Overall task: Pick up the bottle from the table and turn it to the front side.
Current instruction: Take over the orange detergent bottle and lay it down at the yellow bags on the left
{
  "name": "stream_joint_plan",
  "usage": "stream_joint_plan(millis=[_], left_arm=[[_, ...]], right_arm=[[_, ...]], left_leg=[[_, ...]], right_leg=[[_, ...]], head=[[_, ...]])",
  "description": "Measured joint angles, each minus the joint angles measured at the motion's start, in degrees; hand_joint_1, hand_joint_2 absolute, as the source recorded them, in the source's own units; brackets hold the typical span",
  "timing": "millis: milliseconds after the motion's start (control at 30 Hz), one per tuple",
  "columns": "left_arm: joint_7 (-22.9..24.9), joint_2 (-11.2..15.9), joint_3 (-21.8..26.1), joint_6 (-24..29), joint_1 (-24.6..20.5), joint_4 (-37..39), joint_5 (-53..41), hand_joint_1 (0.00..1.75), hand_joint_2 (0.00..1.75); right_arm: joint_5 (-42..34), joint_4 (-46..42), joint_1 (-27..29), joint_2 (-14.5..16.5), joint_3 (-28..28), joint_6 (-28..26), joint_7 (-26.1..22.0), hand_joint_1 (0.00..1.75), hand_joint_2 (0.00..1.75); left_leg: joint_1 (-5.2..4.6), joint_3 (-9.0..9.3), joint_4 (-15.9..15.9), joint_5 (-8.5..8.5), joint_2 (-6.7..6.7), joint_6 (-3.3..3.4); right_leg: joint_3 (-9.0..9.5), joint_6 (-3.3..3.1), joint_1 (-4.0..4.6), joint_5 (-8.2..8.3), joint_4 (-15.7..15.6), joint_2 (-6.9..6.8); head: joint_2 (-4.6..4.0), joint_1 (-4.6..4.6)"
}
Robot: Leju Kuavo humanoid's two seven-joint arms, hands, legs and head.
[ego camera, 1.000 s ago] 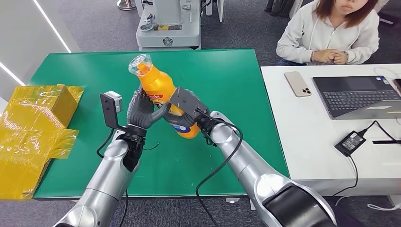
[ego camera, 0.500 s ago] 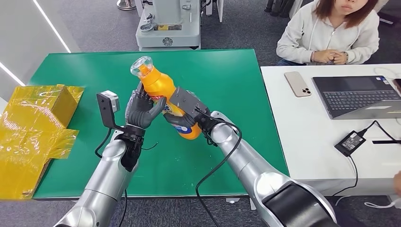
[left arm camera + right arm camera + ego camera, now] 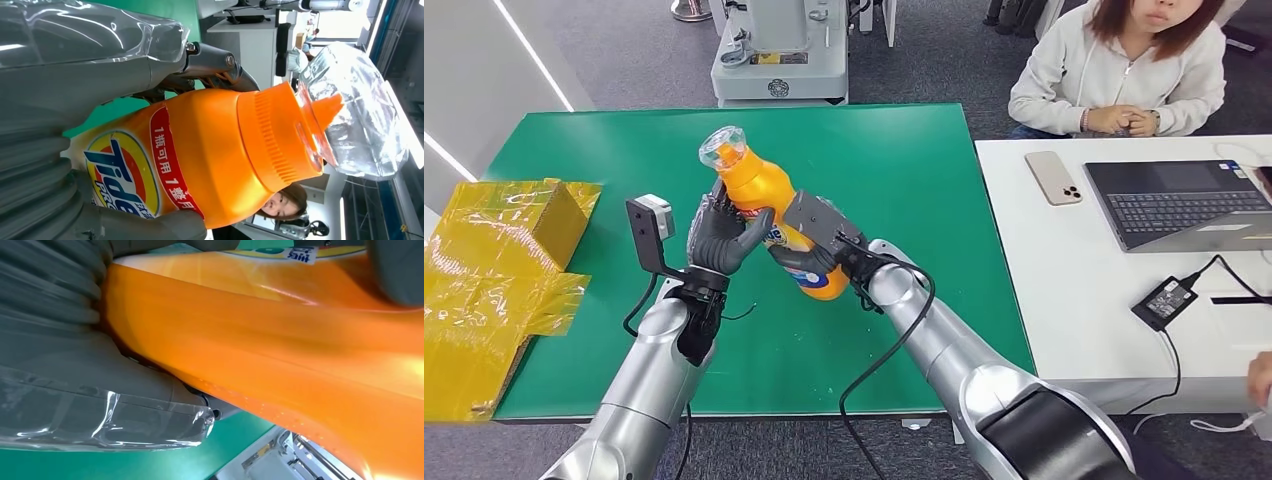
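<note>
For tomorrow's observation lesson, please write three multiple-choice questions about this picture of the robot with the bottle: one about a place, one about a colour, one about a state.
1. Where does the phone lie?
A. on the white desk, beside the laptop
B. on the green table
C. on the yellow box

2. What colour is the bottle's body?
A. blue
B. orange
C. white

3. How is the bottle placed?
A. lying flat on the table
B. standing in the yellow box
C. held tilted above the green table by both hands

Answers:
1 A: the head view shows the phone on the white surface, left of the laptop.
2 B: both wrist views show an orange body.
3 C: the left hand and right hand have their fingers on it, with the clear cap pointing up and away.
</note>
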Motion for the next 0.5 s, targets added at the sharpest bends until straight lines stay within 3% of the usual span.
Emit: stream_joint_plan(millis=[133,167,267,300,500], left_arm=[[0.0,-0.25,-0.01,-0.39,0.0,0.01,0.02,1.75,1.75],[0.0,-0.28,-0.01,-0.39,0.0,0.01,-0.09,1.75,1.75],[0.01,-0.38,-0.01,-0.39,0.02,0.01,-0.49,1.75,1.75],[0.01,-0.39,-0.02,-0.39,0.03,0.01,-0.57,1.75,1.75],[-0.34,-0.42,-0.02,-0.54,0.44,0.02,-0.75,1.75,1.75]], right_arm=[[-0.04,0.53,0.0,-0.09,-0.11,-0.39,-0.09,1.63,1.75],[-0.05,0.64,0.0,-0.11,-0.14,-0.44,-0.14,1.36,1.75],[-0.06,0.96,0.0,-0.18,-0.26,-0.5,-0.42,0.16,1.75],[-0.07,1.06,0.0,-0.2,-0.31,-0.53,-0.53,0.0,1.75],[-0.2,1.44,0.16,-0.61,-0.64,-2.03,-1.36,0.0,1.75]], left_leg=[[0.0,0.0,0.0,0.0,0.02,0.0],[0.0,0.0,0.0,0.0,0.03,0.0],[0.0,0.0,0.0,0.0,0.03,0.0],[0.0,0.0,0.0,0.0,0.03,0.0],[0.0,0.0,0.0,0.0,0.03,0.0]], right_leg=[[-0.01,0.0,0.0,0.0,-0.01,0.03],[-0.02,0.0,0.0,0.0,-0.01,0.04],[-0.03,0.0,0.0,0.0,0.0,0.04],[-0.03,0.0,0.0,0.0,0.0,0.04],[-0.03,0.0,0.0,0.0,0.0,0.04]], head=[[0.0,0.0],[0.0,-0.01],[0.0,0.0],[0.0,0.0],[0.0,0.0]])
